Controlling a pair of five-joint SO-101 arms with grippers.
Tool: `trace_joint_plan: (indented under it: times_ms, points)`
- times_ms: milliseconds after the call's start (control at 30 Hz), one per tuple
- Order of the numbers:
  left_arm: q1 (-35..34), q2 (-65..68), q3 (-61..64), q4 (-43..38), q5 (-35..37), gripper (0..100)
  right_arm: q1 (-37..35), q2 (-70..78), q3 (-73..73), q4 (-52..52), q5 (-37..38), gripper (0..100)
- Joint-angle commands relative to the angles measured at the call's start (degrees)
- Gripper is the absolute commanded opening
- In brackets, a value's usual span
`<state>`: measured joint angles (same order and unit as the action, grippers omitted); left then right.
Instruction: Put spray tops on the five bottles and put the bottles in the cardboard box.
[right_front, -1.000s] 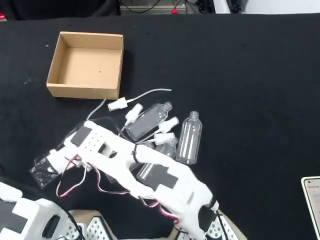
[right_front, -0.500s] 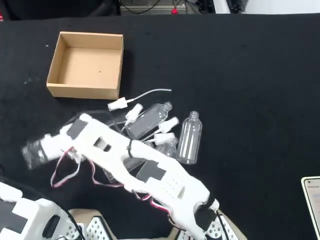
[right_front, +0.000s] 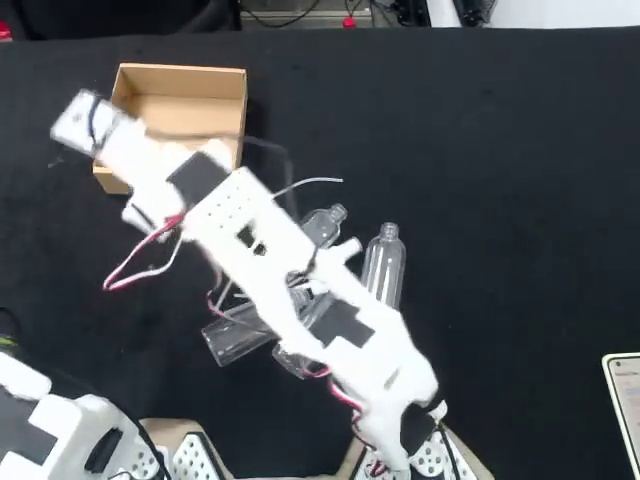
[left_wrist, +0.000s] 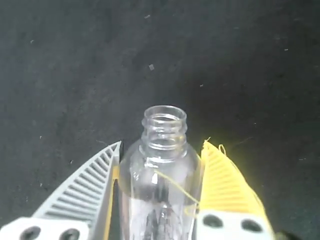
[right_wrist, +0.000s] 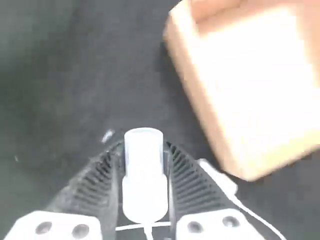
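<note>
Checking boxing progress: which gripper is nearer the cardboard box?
Right. The right gripper, holding a spray top, is beside the cardboard box; the left gripper holds a bottle over bare table, farther off.

Robotics lab bench, by the look of it: table (right_front: 520, 140) draped in black cloth, white plastic robot arm (right_front: 300, 290) with loose red wiring (right_front: 135, 270), second arm's base (right_front: 60, 425) at near edge, cables (right_front: 290, 12) bunched behind far edge.
</note>
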<state>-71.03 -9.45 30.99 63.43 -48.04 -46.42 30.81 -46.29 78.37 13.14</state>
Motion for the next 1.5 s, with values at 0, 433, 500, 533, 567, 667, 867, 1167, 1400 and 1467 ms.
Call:
trace_joint_plan:
  times_ms: [0,433,500,533,567,667,867,1167,1400,1467]
  points:
    - [1.8,-6.24,-3.12,0.35,1.58,10,3.08,-8.92,-7.34,2.73,-3.52,1.1]
    - [24.04,-39.82,13.23,-3.43,18.55,10,5.27,-20.0,-18.42,5.71,-15.91,1.1]
    - [27.91,-44.04,13.85,-3.34,23.3,10,5.27,-21.32,-20.09,5.8,-17.05,1.1]
    - [29.67,-45.8,14.29,-3.52,25.67,10,5.27,-21.93,-21.05,5.8,-17.41,1.1]
    - [31.34,-47.47,14.81,-3.69,27.78,10,5.27,-22.46,-22.2,5.71,-17.85,1.1]
    - [36.62,-51.6,16.04,-3.78,33.85,10,5.27,-23.25,-25.54,4.31,-19.6,1.1]
    - [44.7,-60.31,22.02,-10.2,44.13,9,5.27,-23.25,-27.65,-3.08,-23.56,1.1]
    - [57.19,-72.44,35.03,-22.15,45.45,9,11.96,-23.96,-28.26,-4.84,-24.53,1.1]
    - [70.9,-74.55,36.09,-25.32,45.71,10,18.73,-25.01,-29.85,2.37,-36.92,1.1]
    - [74.59,-74.55,36.26,-25.23,45.71,10,19.08,-24.92,-29.49,2.73,-36.75,1.1]
